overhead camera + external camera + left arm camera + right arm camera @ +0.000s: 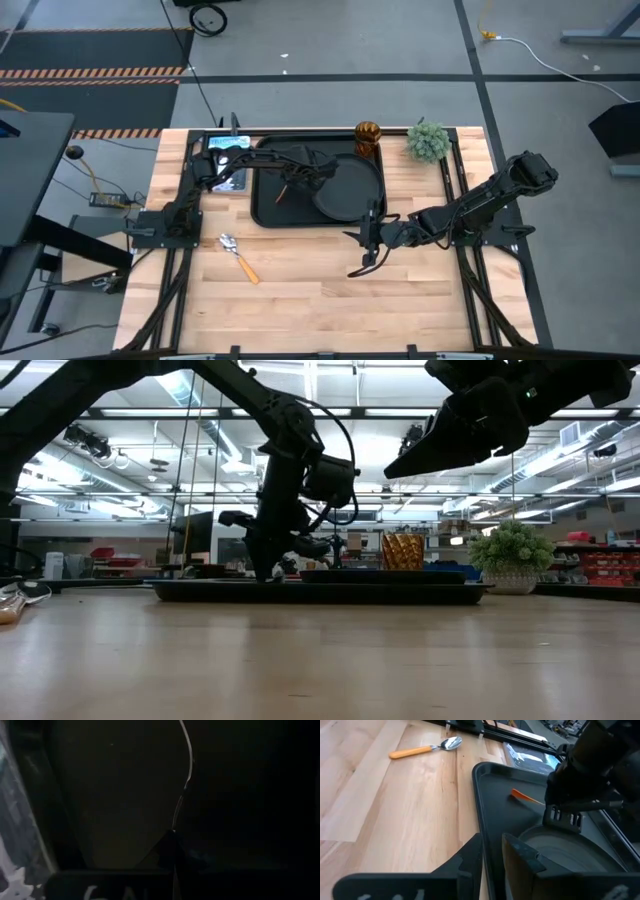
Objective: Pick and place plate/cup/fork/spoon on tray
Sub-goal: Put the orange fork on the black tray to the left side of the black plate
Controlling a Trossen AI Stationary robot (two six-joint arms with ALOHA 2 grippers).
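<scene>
The black tray (268, 205) lies in the middle of the table. The black plate (352, 190) lies in its right half. The amber cup (367, 138) stands upright at the tray's far right corner. My left gripper (293, 182) points down into the tray's left half, shut on the fork, whose red-orange handle (283, 193) sticks out beside it. The spoon (240, 258) lies flat on the table, near and left of the tray. My right gripper (368, 232) hovers empty over the tray's near right rim, its fingers a narrow gap apart (492, 855). My left gripper holds the fork from above, fingers pointing down at the tray floor (265, 568). The handle (522, 796) sticks out sideways from between the fingers. The gripper hides the tines and the place of contact. Whether the fork rests on the tray I cannot tell.
A small green plant (428, 141) stands right of the cup, off the tray. A blue-white picture card (225, 148) lies at the tray's far left corner. Bare wood lies along the table's near side around the spoon.
</scene>
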